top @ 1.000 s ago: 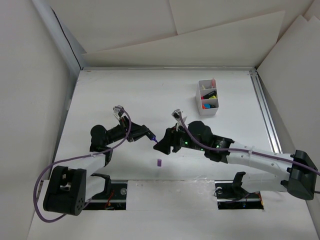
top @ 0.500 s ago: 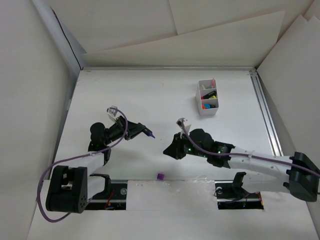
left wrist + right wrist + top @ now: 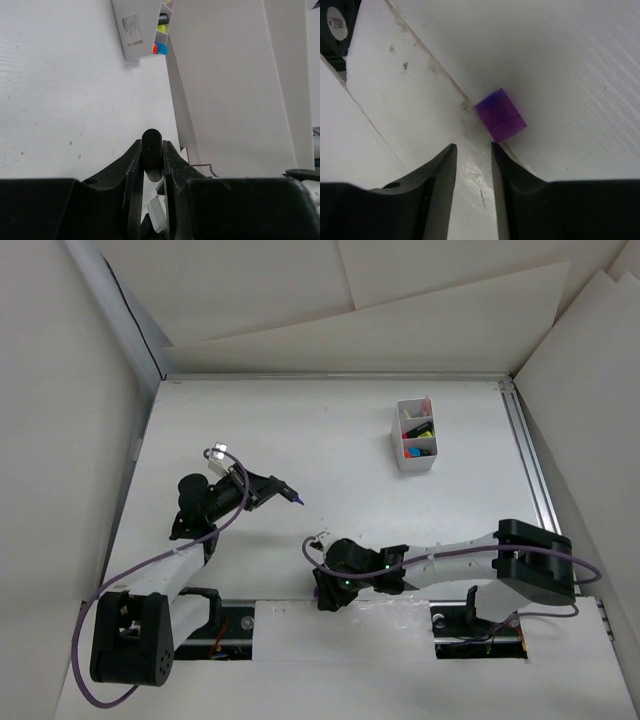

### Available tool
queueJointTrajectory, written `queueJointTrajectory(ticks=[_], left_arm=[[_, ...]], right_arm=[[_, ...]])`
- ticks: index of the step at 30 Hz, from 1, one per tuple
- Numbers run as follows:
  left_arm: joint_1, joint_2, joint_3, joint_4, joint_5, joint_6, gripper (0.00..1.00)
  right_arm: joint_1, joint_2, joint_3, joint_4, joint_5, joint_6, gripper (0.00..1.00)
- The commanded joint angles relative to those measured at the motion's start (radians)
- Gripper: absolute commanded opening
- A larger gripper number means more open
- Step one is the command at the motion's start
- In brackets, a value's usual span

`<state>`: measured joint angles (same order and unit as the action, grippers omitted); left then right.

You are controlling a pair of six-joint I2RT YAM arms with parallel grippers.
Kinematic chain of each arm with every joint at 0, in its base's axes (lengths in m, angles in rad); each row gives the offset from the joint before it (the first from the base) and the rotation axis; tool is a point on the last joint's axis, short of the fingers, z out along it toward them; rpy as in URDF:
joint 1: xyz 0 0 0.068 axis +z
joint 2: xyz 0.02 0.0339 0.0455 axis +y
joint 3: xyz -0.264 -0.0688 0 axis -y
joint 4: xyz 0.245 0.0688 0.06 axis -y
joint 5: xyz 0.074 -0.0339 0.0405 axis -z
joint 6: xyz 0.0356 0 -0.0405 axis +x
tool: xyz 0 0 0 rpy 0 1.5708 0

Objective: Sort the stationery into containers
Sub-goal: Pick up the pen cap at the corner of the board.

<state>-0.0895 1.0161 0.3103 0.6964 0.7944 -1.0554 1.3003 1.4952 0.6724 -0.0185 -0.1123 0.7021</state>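
The left arm [image 3: 175, 555] rises from its base and bends at the wrist, so the left gripper [image 3: 270, 486] points right. Its fingers [image 3: 132, 165] are clamped on a dark pen [image 3: 151, 140]. The right arm [image 3: 455, 554] doubles back at the elbow and stretches low toward the left. The right gripper [image 3: 322, 595] aims down, jaws a narrow gap apart, seemingly holding nothing.

Cap [image 3: 500, 116] — solid purple; box [image 3: 417, 465] — plain white.

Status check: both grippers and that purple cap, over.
Left gripper shut on purple-tipped marker. Right gripper open, low at near edge, purple cap just beyond its fingertips, not gripped. Nothing blocking the cap; white box far back right.
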Motion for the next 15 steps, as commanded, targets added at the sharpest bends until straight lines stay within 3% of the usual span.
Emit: queueJointTrajectory(ticks=[1, 2, 6, 10, 15], left_arm=[[0.005, 0.028, 0.033, -0.026, -0.023, 0.067, 0.0], [0.014, 0.039, 0.021, -0.017, -0.023, 0.067, 0.0], [0.053, 0.072, -0.022, 0.081, 0.026, 0.009, 0.0], [0.063, 0.095, -0.031, 0.164, 0.048, -0.017, 0.0], [0.063, 0.056, -0.042, 0.14, 0.037, -0.005, 0.0]], right_arm=[[0.005, 0.045, 0.073, -0.021, 0.036, -0.019, 0.39], [0.005, 0.045, 0.073, -0.021, 0.036, -0.019, 0.35], [0.005, 0.066, 0.093, -0.021, 0.097, 0.025, 0.32], [0.005, 0.102, 0.119, -0.021, 0.3, 0.082, 0.26], [-0.021, 0.151, 0.179, 0.037, 0.384, 0.146, 0.21]])
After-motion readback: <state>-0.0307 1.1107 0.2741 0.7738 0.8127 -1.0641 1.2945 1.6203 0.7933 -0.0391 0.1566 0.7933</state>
